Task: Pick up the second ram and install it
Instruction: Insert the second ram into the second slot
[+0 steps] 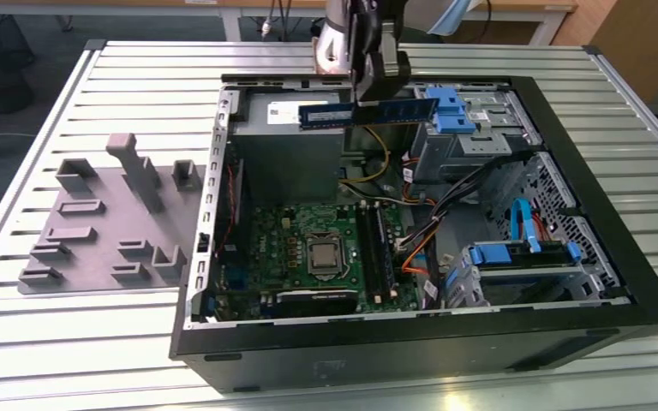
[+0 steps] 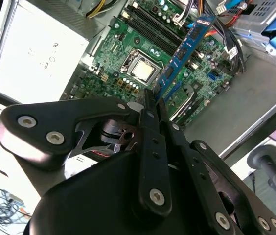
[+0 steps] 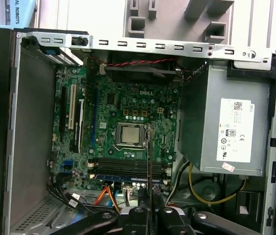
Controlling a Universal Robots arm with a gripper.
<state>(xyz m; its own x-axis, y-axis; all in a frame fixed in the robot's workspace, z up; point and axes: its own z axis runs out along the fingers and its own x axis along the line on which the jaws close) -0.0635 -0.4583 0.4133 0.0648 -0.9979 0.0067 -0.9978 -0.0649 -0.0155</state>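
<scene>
Slatted silver metal table (image 1: 134,77), carrying all items listed. Black tower computer case (image 1: 421,347), lying on its side with the side panel off, interior exposed. Flat grey moulded fixture tray with upright posts and pockets (image 1: 89,248), on the table just beside the case at the exterior view's left. Grey sheet-metal power supply box (image 1: 289,150) (image 3: 211,127), with a white label, mounted at the far end of the case in the exterior view. Green motherboard (image 1: 295,223) (image 2: 123,54) (image 3: 128,107), flat on the case floor, bearing long black slot rails (image 1: 373,248). Black linkage-fingered tool (image 1: 369,101) (image 2: 152,98) on the arm, above the far end of the case in the exterior view; fingers drawn narrow, pinching the stick by its edge. Second ram, a long thin blue circuit-board stick with dark chips and a white label sticker (image 1: 409,110) (image 2: 187,46) (image 3: 149,156): gripped in the tool, level and lengthwise across the exterior view, raised above the power supply and well apart from the slot rails; in the second wrist view it juts from the fingertips over the motherboard; in the first wrist view it is seen edge-on as a thin line. Square silver processor socket (image 1: 323,253) (image 2: 143,71) (image 3: 128,134), mid-board, beside the rails.
</scene>
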